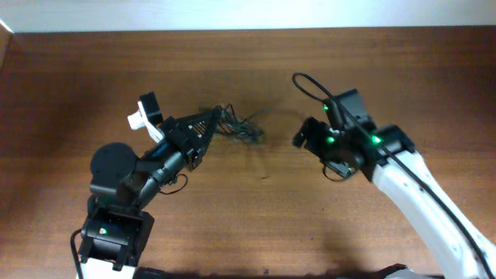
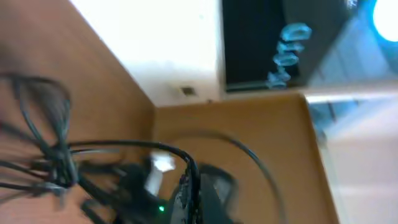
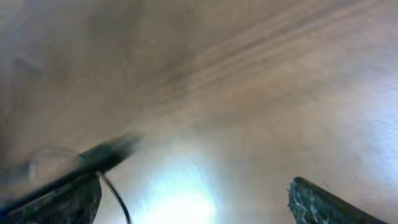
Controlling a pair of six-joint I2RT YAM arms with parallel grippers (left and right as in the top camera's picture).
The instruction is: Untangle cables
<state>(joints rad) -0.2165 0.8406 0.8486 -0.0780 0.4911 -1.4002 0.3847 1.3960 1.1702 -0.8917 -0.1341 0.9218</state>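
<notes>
Left gripper (image 1: 216,116) looks pinched on the cables (image 1: 239,129) mid-table (image 1: 263,62) toward the far edge, right gripper (image 1: 301,138) spread wide, so I risk cinching the knot if left pulls alone.

— How many arms?
— Two: a left arm (image 1: 155,167) and a right arm (image 1: 411,186), at one wooden table (image 1: 256,232).
— And the rest?
— One tangle of cables (image 1: 240,128). The separate cords in it are too blurred to count.
</notes>
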